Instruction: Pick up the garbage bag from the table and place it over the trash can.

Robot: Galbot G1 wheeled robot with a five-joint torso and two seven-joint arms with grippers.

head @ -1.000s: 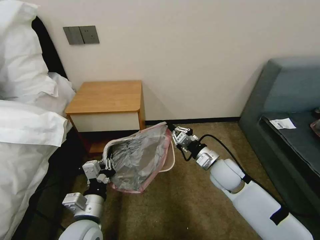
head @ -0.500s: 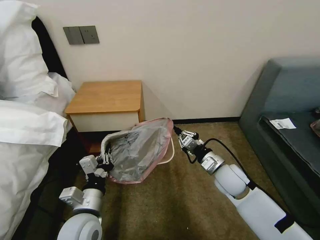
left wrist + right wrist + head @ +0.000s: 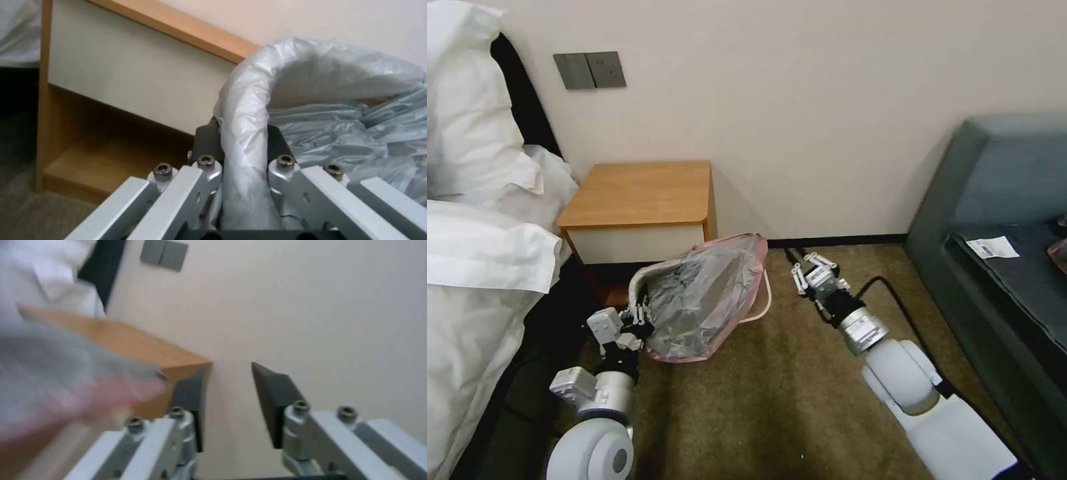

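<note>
Head view: the crinkly translucent grey garbage bag [image 3: 704, 293] with its pink-red rim band was draped over the small pale-rimmed trash can [image 3: 764, 301], right beside the orange-brown wooden nightstand [image 3: 640, 193]. The left gripper [image 3: 639, 313] was clamped on the bag's near edge; the right gripper [image 3: 808, 267] was spread, nothing held.

Left wrist: bag plastic [image 3: 249, 140] was pinched between the pads.

Right wrist: the pads [image 3: 276, 393] were seen apart, bag [image 3: 66, 373] just beside.

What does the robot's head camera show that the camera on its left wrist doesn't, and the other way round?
Head view alone: the open right gripper apart from the bag, the pale bin rim, the grey sofa, the white bedding.

Left wrist view alone: up close, the left gripper shut on a bag-wrapped edge, apparently the bin's rim.

Both: the thin crinkly grey garbage bag, the orange-brown wooden nightstand, the cream wall.
</note>
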